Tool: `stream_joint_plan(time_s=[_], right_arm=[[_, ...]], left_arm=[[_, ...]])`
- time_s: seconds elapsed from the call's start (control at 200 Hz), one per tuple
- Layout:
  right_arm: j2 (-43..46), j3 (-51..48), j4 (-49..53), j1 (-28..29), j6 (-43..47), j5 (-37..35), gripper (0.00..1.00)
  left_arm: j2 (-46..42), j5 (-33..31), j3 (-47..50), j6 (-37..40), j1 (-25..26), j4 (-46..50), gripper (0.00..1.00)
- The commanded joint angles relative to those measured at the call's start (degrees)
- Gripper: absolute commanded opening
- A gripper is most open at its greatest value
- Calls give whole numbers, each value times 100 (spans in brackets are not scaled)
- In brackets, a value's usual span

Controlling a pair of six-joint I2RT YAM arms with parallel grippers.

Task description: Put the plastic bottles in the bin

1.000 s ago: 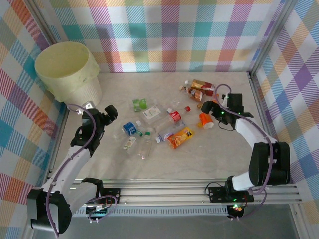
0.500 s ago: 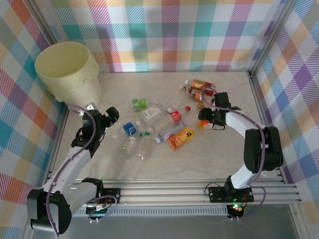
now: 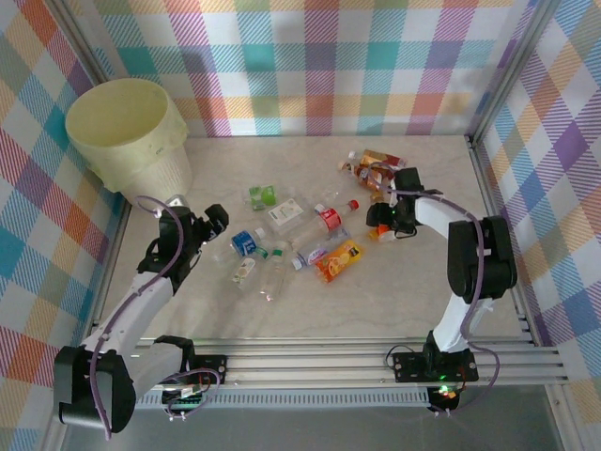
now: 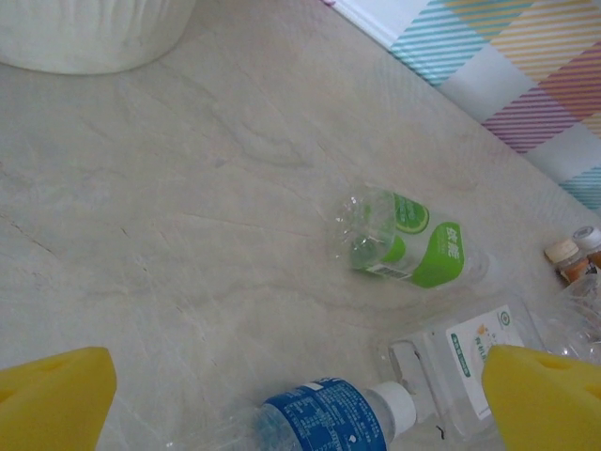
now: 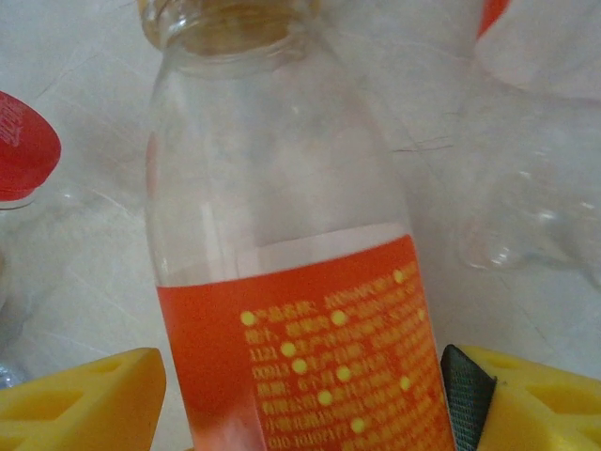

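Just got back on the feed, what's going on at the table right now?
The right gripper is closed on a clear plastic bottle with an orange label, low over the table. The left gripper hangs open above a clear blue-labelled bottle, holding nothing. The other crushed plastic bottles lie scattered mid-table, and the large round pale-yellow bin stands at the far left corner.

I am working in a lab test cell: checked cloth walls (image 3: 310, 66) on metal posts (image 3: 504, 70) enclose the pale table (image 3: 394, 301) beyond my left gripper (image 3: 216, 218), and a slotted metal rail (image 3: 329, 362) lies behind it.
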State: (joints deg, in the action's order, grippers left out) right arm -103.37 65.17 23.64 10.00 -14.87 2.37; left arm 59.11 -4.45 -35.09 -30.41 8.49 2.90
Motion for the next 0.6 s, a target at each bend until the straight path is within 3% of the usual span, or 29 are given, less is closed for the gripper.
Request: stream_joint_plan(time_s=[0.0, 0.36, 0.595], right_arm=[[-181, 200, 342, 71, -21, 80, 74], [689, -180, -210, 99, 149, 32, 54], [1689, -562, -536, 290, 271, 846, 50]], left_arm=[[78, 196, -103, 18, 17, -122, 100], [257, 1411, -241, 265, 46, -517, 100], [450, 2196, -423, -231, 303, -1166, 100]])
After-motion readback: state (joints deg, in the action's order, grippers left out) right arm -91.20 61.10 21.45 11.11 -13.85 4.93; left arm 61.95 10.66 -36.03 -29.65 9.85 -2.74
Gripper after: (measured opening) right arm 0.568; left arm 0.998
